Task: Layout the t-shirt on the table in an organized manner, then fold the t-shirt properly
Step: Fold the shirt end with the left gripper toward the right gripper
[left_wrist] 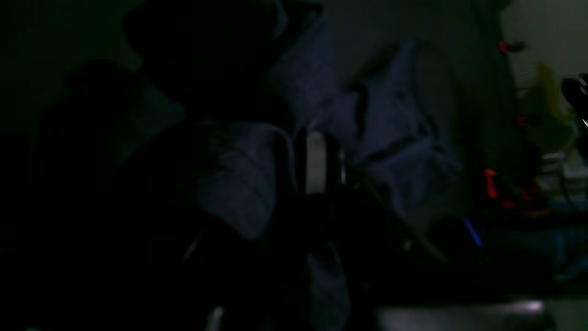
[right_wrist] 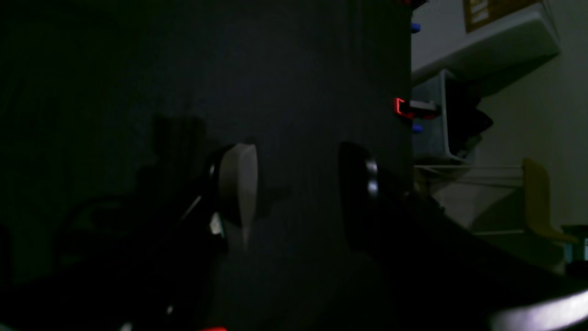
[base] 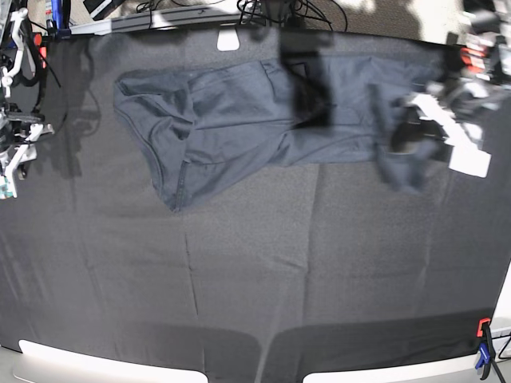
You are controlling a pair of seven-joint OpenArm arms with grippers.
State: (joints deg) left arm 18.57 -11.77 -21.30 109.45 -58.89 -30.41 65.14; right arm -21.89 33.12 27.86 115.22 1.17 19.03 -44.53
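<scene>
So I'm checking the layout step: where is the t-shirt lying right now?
In the base view the t-shirt lies crumpled across the far half of the table, its right end bunched at the left gripper.

From my base view the t-shirt [base: 239,112] lies stretched across the far half of the table [base: 239,279]. The left gripper [base: 411,132] sits on its end at that view's right — the right gripper [base: 20,152] stands well apart at the table's opposite edge.
</scene>
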